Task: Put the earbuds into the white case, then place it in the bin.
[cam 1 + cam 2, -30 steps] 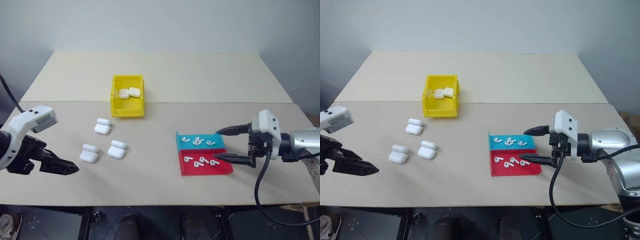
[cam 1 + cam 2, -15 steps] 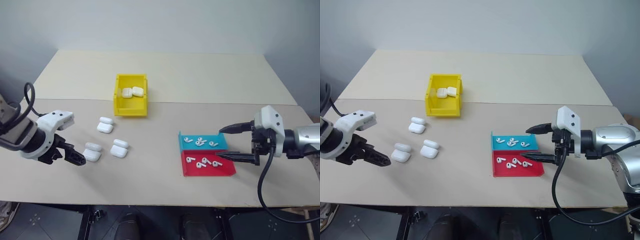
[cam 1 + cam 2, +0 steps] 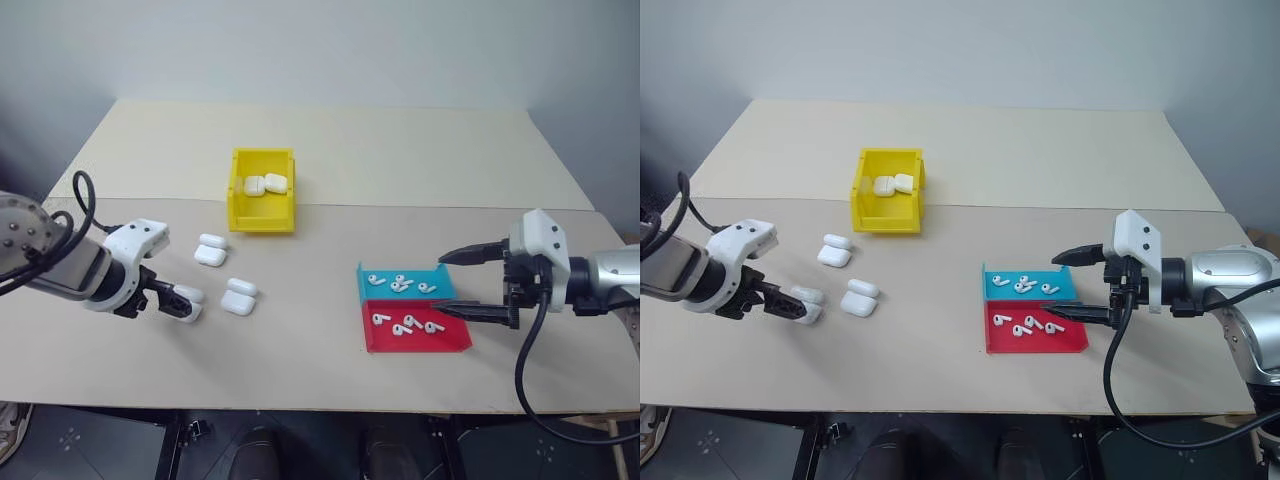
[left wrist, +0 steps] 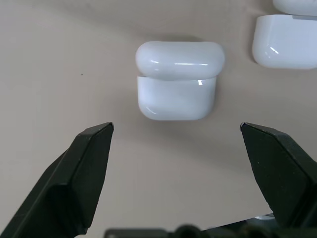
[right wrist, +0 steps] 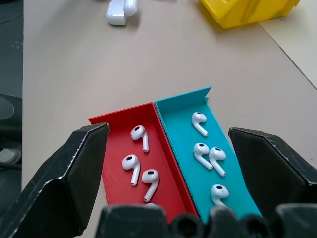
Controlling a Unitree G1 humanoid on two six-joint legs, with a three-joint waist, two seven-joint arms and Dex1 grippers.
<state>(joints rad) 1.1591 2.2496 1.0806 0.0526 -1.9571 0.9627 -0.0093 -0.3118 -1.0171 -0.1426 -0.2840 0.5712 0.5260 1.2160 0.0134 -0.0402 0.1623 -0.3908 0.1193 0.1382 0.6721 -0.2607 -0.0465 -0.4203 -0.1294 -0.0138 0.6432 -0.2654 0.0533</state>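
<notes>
Three white cases (image 3: pixel 238 297) sit loose, two more in the yellow bin (image 3: pixel 262 190). Eight earbuds (image 3: pixel 403 322): four in blue tray (image 3: pixel 404 284), four in red tray (image 3: pixel 455 338). Left gripper (image 4: pixel 177 144) and right gripper (image 3: pixel 459 285) both gape wide, holding nothing; table's far half (image 3: pixel 400 150) is bare but for the bin.

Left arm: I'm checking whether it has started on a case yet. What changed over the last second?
The left tool came in from the table's left edge and now stands open at the nearest white case of the loose group, not gripping it. The right tool kept open over the blue tray and red tray. The earbuds, the other cases and the yellow bin did not move.
</notes>
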